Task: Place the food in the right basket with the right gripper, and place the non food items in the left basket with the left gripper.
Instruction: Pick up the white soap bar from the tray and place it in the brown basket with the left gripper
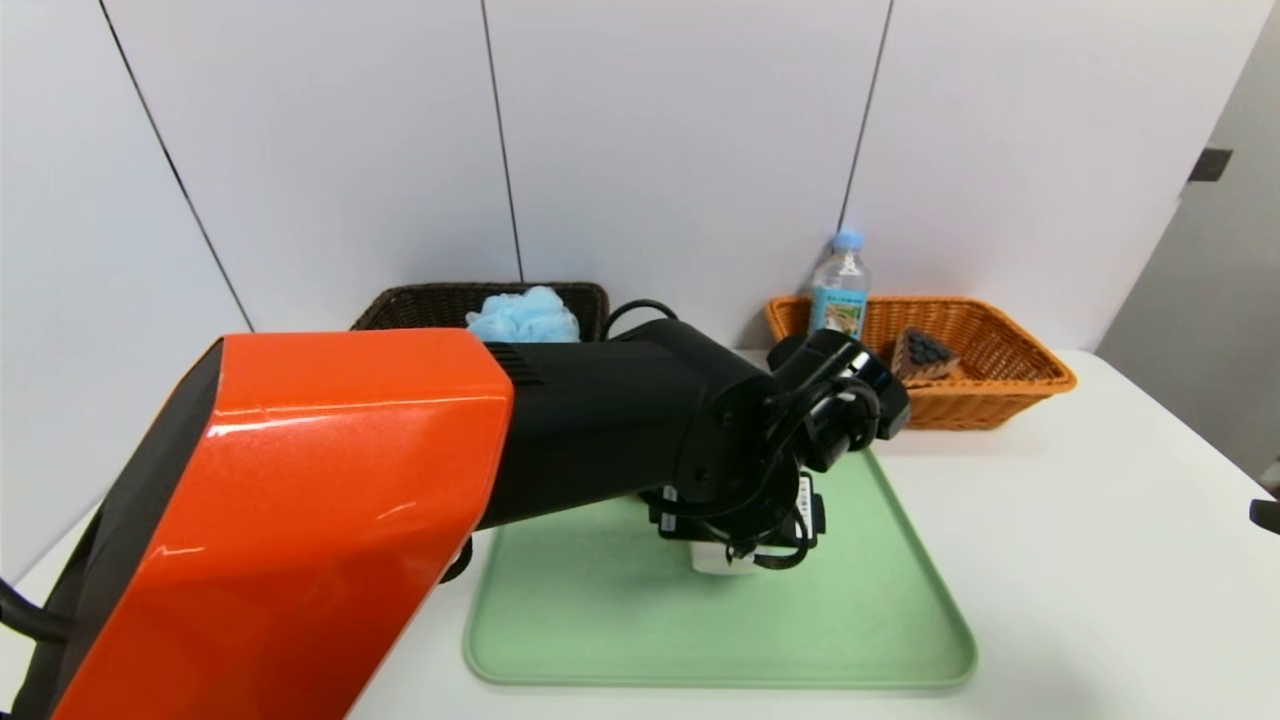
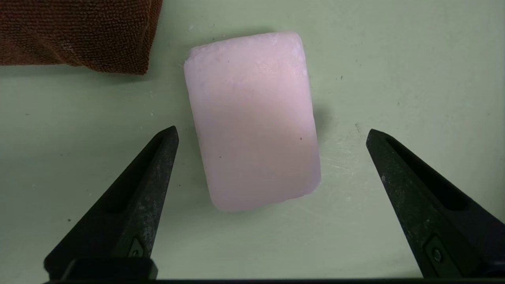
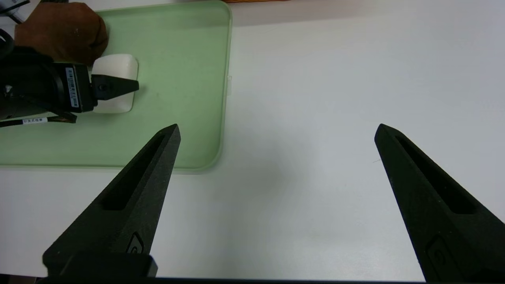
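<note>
1. Right now the left claw [image 2: 272, 132] is apart, one finger on each side of the soap [image 2: 254, 122], gripping nothing, with a gap showing between each fingertip and the bar
2. The soap lies flat on the green tray [image 1: 720, 640], between the fingers but a little nearer the one at its towel side; its long axis runs roughly the way the fingers point, slightly skewed, so closing should catch it across its narrower width
3. That skew is what the coming move seems to turn on: a small turn of the wrist would square the pads to the long sides, though the bar may simply swing into line as they close
4. Just beside the soap is the towel [image 2: 79, 35], brown and also on the tray, near enough that a wide swing of the claw could nudge it
5. Of the two arms the left is plainly the nearer, reaching right over the tray; the right claw [image 3: 278, 132] is idle, apart and empty above the white table [image 3: 300, 221], off the tray's right side
6. Farther out, behind the left arm, sits the dark basket [image 1: 430, 293] with the blue pouf [image 1: 525, 315] in it, and I judge the soap should go there next
7. The orange basket [image 1: 1000, 385] already has the bottle [image 1: 840, 295] and the cake [image 1: 922, 355], so the food side looks done
</note>
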Action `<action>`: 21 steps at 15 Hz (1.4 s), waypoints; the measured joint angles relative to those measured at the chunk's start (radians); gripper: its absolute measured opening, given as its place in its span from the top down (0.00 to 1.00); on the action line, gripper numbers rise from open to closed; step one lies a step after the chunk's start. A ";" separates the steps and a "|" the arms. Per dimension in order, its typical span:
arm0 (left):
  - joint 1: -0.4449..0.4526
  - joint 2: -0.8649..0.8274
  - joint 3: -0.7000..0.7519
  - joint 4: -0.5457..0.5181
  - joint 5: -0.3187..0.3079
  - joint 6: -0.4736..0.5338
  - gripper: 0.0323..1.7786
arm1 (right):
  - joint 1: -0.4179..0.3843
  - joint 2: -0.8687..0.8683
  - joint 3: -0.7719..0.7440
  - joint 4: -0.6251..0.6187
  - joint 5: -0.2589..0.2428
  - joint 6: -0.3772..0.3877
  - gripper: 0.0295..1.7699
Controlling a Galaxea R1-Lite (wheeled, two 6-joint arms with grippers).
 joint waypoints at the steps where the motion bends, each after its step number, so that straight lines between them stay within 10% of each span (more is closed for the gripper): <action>1: 0.000 0.006 0.000 -0.005 0.000 0.000 0.05 | 0.000 -0.004 0.002 0.000 0.000 0.000 0.04; 21: 0.033 0.044 0.000 -0.003 0.001 0.042 0.05 | -0.001 -0.008 0.009 -0.001 -0.001 -0.002 0.04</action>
